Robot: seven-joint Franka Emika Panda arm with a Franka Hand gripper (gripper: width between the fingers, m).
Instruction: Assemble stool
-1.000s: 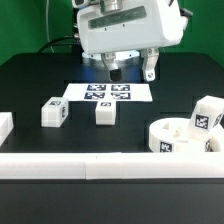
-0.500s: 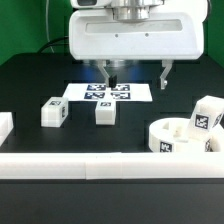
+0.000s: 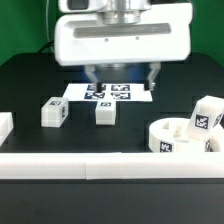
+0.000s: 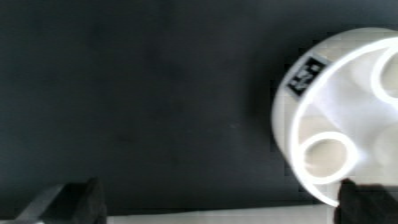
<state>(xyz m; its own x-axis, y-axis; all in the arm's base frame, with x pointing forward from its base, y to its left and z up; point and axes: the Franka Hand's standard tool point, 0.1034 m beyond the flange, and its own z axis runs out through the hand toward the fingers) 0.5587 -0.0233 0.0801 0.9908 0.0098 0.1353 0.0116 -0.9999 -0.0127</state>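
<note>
The round white seat lies at the exterior view's right, near the front bar. It also shows in the wrist view, with a tag on its rim and a round socket. One tagged leg and a second leg stand in front of the marker board. A third leg stands at the seat's far right side. My gripper hangs open and empty above the table beside the seat; in the wrist view its dark fingertips stand wide apart.
A long white bar runs along the table's front edge and shows in the wrist view. A white block sits at the exterior view's left edge. The table top is black.
The gripper's body has turned and shifted toward the exterior view's left and closer to the camera. Its fingers stay open. The legs and seat have not moved.
</note>
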